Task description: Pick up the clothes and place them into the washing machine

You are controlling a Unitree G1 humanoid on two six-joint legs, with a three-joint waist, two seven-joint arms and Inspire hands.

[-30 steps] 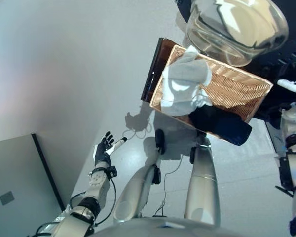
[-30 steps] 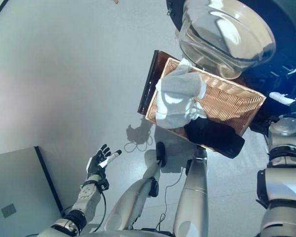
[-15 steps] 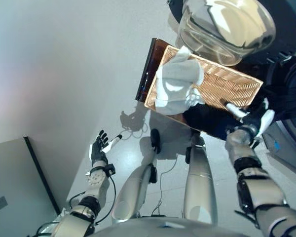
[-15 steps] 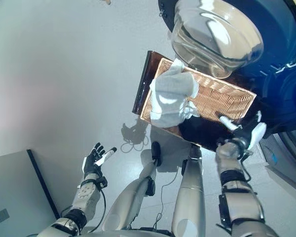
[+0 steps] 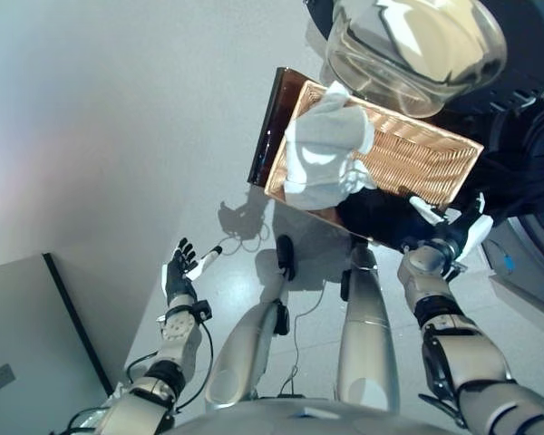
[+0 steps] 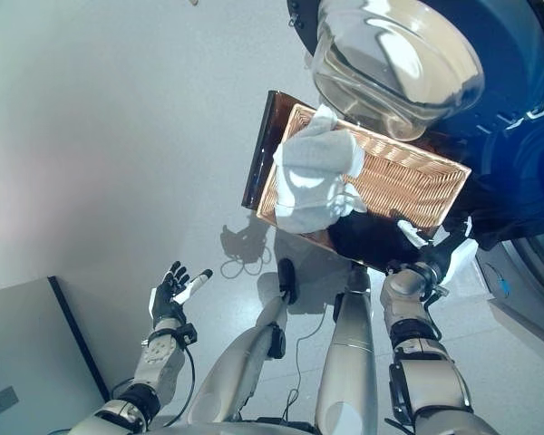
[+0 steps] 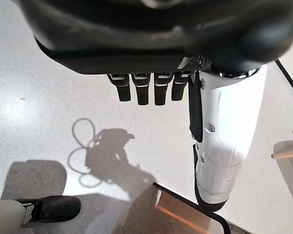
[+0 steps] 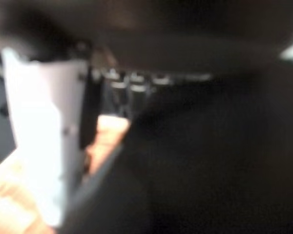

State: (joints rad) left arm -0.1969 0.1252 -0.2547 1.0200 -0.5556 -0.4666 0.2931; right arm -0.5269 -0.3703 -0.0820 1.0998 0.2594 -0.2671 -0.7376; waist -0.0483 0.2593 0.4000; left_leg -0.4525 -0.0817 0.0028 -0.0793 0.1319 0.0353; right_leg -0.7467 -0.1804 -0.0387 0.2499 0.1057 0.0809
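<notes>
Compared with a second ago, the big change is the right robot hand [image 5: 453,237]: back then it was barely in the head views, off by the right edge, and now it has come in to the near right corner of the wicker basket [image 5: 426,163], right over the dark garment [image 5: 372,216] draped on the basket's near rim. Its fingers look spread and straight, white thumb pointing at the basket; its own wrist view is mostly dark cloth up close, so I can't tell if it's actually touching the garment.

The whole picture has shifted a bit too, so the head moved, not the basket. The light grey garment [image 6: 315,177] sits in the same spot, piled in the basket's left half and spilling over the near edge. The washing machine door [image 5: 408,50] hangs open just behind the basket.

Left robot hand [image 5: 179,272] hasn't done anything, fingers relaxed and open, empty, over the floor [image 7: 49,112] well to the basket's left.
</notes>
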